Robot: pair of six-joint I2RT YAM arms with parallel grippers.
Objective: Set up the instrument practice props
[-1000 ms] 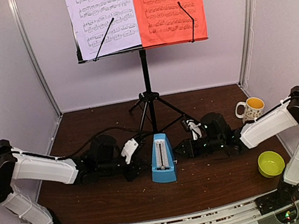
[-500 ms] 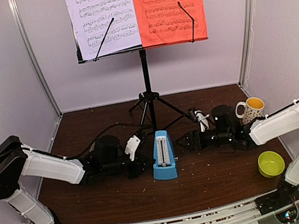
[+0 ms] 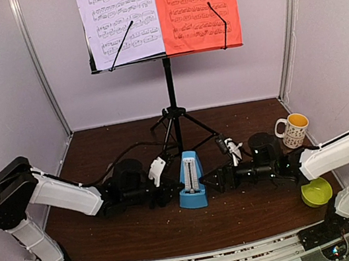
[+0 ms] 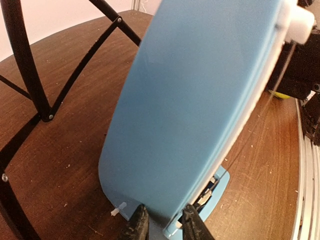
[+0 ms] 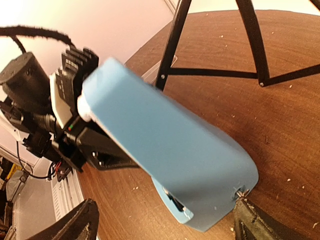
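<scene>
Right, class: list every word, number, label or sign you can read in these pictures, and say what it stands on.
No text can be quoted.
white music sheet: staves of notes only; any wording too small.
red music sheet: same.
metronome: front scale too blurred.
mug: pattern, nothing legible.

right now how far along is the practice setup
Done: music stand upright, white sheet and red sheet on it. In hand: left hand pinches the metronome at its base; right hand open beside it. Left: likely just settling the metronome and letting go.
</scene>
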